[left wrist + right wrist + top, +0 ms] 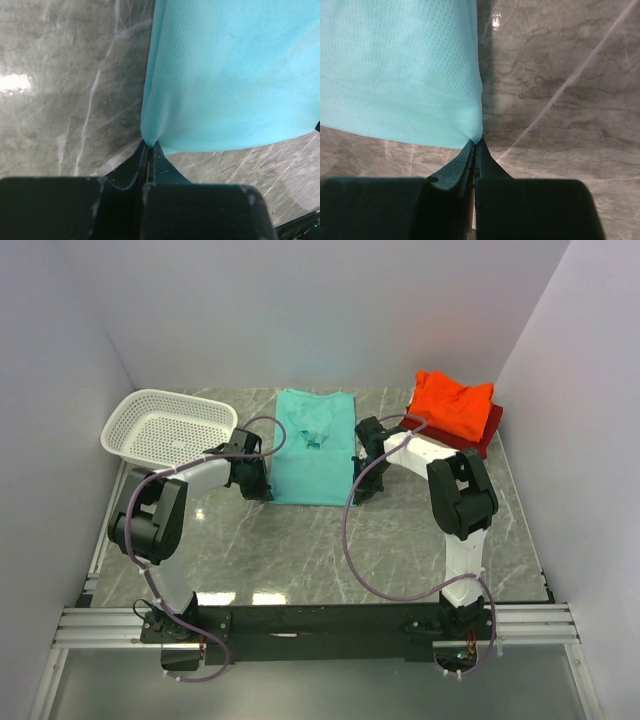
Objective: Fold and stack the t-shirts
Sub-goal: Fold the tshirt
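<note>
The teal shirt [315, 452] lies flat in the middle of the table [400, 545]. The left gripper [150, 149] pinches its near left corner, and the right gripper [476, 145] pinches its near right corner.

I read the teal shirt [230, 75] as soft matt cloth with a fine pinhole knit. The table [280, 540] is a grey stone-look slab with white veins, smooth and glossy enough to mirror the lamps. The basket [168, 425] is white plastic lattice. The orange shirt [452, 405] is plain matt cloth. The left gripper [149, 146] and the right gripper [475, 145] are black, matt and lightly scuffed.
</note>
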Robot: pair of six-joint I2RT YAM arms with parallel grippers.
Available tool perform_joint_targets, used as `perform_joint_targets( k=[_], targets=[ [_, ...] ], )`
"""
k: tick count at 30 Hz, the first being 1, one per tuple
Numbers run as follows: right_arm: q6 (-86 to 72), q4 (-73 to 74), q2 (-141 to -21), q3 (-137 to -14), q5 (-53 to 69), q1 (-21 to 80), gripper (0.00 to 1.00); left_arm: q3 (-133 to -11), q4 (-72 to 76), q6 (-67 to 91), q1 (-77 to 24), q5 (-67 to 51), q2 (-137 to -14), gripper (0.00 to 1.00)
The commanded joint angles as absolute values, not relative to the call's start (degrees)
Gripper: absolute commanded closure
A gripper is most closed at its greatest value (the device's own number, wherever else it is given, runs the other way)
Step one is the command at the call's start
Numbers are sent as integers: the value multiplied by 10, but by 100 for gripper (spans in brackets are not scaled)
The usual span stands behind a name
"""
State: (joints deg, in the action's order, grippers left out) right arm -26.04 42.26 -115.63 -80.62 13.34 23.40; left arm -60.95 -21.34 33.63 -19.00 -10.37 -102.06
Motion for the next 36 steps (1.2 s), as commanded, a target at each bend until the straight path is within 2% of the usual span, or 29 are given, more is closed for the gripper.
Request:
perform_joint_targets(
  k=[1,22,36],
  targets=[
    [-256,453,-1124,-826,100,235,100,-603,-244,321,-192,-72,-987,100],
    [-265,534,-962,-788,100,241,100,-598,-357,351,-210,-101,-842,100],
    [-285,641,-789,-718,98,276,100,-540,-463,474,-305,-142,-668,100]
  ],
)
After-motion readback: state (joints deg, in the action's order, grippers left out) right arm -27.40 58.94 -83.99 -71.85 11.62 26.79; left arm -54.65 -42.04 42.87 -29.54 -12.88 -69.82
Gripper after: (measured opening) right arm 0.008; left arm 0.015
